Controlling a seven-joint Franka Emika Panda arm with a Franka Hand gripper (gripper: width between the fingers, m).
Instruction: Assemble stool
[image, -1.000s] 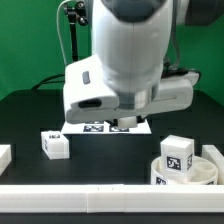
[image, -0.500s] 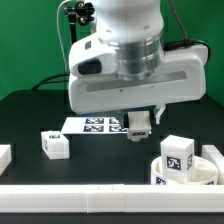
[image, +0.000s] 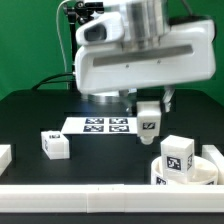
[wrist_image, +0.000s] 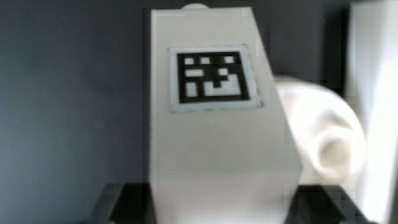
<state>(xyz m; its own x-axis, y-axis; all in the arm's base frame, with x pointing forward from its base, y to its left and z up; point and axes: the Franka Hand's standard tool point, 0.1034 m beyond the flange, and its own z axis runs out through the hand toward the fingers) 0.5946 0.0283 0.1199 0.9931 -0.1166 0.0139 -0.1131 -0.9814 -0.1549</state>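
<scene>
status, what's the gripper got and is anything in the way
Gripper shut on a stool leg, apart from the seat. Seat at exterior view's right, second leg standing in it. Nothing between held leg and seat.

The black table (image: 25, 120) carries everything. The marker board (image: 100, 125) lies flat on it, below the gripper (image: 148, 110) and its fingers (image: 164, 100), reaching toward the exterior view's left. Farther that way, and nearer the camera than the fingers, sits 1 small white leg (image: 55, 144). The round seat (image: 205, 172) rests nearer the camera, to the fingers' right in the exterior view. 1 long white bar (image: 90, 190) lies along the front edge, right up close to the seat.
</scene>
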